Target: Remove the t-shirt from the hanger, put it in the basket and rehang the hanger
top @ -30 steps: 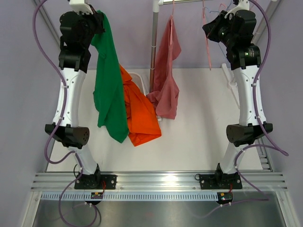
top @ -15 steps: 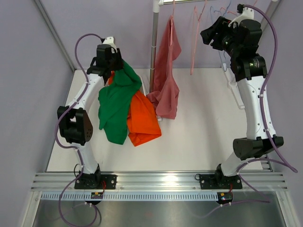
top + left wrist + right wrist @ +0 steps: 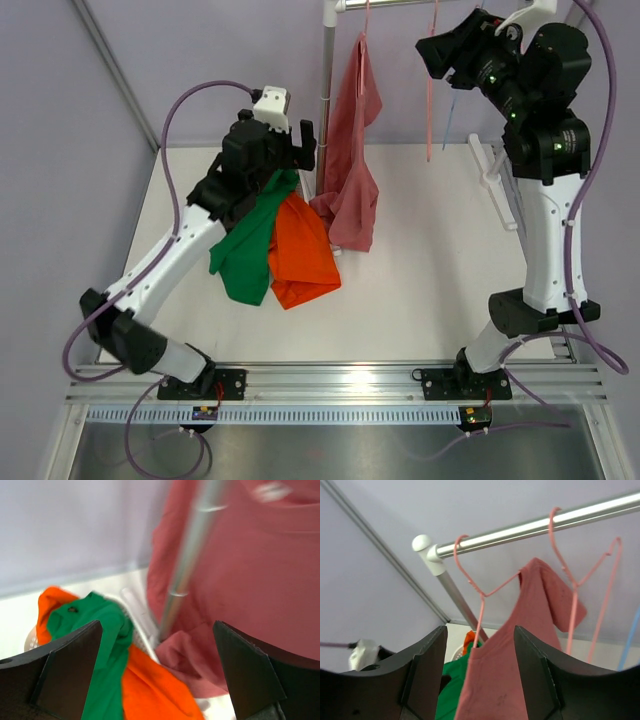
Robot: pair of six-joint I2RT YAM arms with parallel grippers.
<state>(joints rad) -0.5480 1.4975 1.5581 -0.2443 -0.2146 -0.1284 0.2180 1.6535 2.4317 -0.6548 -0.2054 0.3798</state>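
**Top external view and wrist views: one t-shirt still hanging, both grippers empty**

Left gripper (image 3: 303,140) has its fingers spread wide with nothing between them. Below and beyond its left finger (image 3: 70,665) lies the green shirt (image 3: 245,255), heaped over the orange shirt (image 3: 300,255). Both are off any hanger and slump against a white rim (image 3: 134,600), which seems to belong to a basket. Straight ahead of the finger gap stands the upright post (image 3: 324,90). Beyond the right finger of this gripper hangs the pink t-shirt (image 3: 350,190), near but not touched.

The pink t-shirt is still on its pink hanger (image 3: 480,587), whose hook sits over the rail (image 3: 530,527). The shirt hangs lopsided, bunched toward one arm of the hanger, with its hem down by the orange shirt.

Right gripper (image 3: 440,50) is raised to rail height, its fingers wide apart and holding nothing. In its wrist view the hooked hanger and the shirt's collar lie ahead of the finger gap, clearly apart from both fingers. Beyond its right finger hang an empty pink hanger (image 3: 600,595) and a blue hanger (image 3: 630,635).

Judged progress: two garments appear already dealt with. For the pink t-shirt, neither the grasp nor the pull-off has begun.
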